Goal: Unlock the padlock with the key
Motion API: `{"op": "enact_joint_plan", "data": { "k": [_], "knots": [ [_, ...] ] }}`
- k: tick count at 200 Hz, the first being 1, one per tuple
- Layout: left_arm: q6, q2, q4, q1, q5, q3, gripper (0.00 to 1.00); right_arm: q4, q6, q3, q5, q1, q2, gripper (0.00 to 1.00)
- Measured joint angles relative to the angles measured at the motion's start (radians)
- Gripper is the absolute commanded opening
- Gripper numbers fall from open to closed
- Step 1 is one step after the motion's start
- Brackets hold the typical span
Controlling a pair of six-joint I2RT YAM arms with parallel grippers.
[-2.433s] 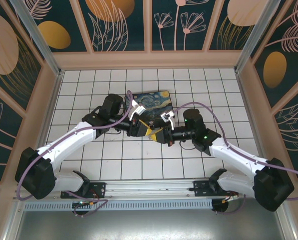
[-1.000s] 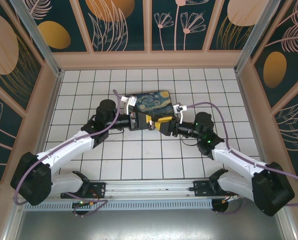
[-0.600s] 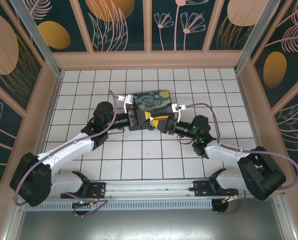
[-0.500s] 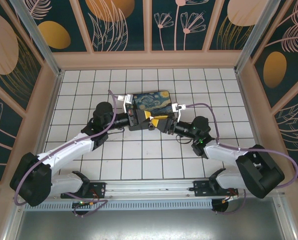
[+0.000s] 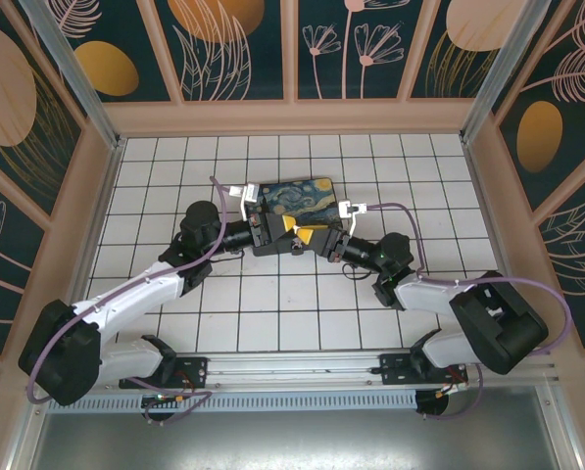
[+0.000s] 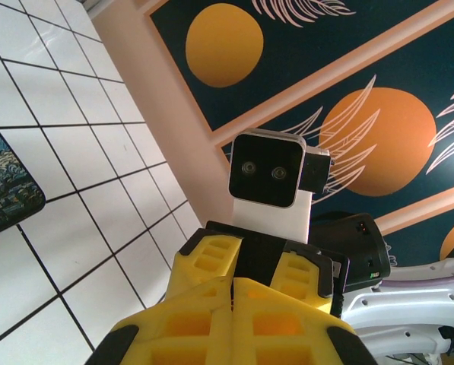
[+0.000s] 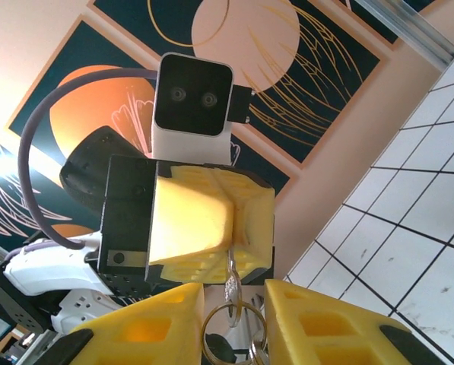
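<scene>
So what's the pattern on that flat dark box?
The box bears a swirling blue starry-night painting; top external view shows it best.

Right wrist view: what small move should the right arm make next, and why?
Probably ease the right gripper shut so its fingers pinch the ring. The ring hangs between them from a small metal piece clamped in the shut left gripper, so the parts look lined up. Whether the fingers touch the ring is unclear, so close gently.
</scene>
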Motion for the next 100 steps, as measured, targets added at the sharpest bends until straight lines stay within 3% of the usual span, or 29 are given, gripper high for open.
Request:
{"op": "enact_joint_plan", "data": {
  "k": [73, 100],
  "knots": [
    [-0.003, -0.006, 0.008, 0.0, -0.004, -0.008, 0.0, 0.014, 0.025, 0.0, 0.004, 0.019, 0.022, 0.14],
    [-0.003, -0.007, 0.016, 0.0, -0.007, -0.017, 0.0, 0.016, 0.032, 0.001, 0.007, 0.023, 0.024, 0.28]
  ]
}}
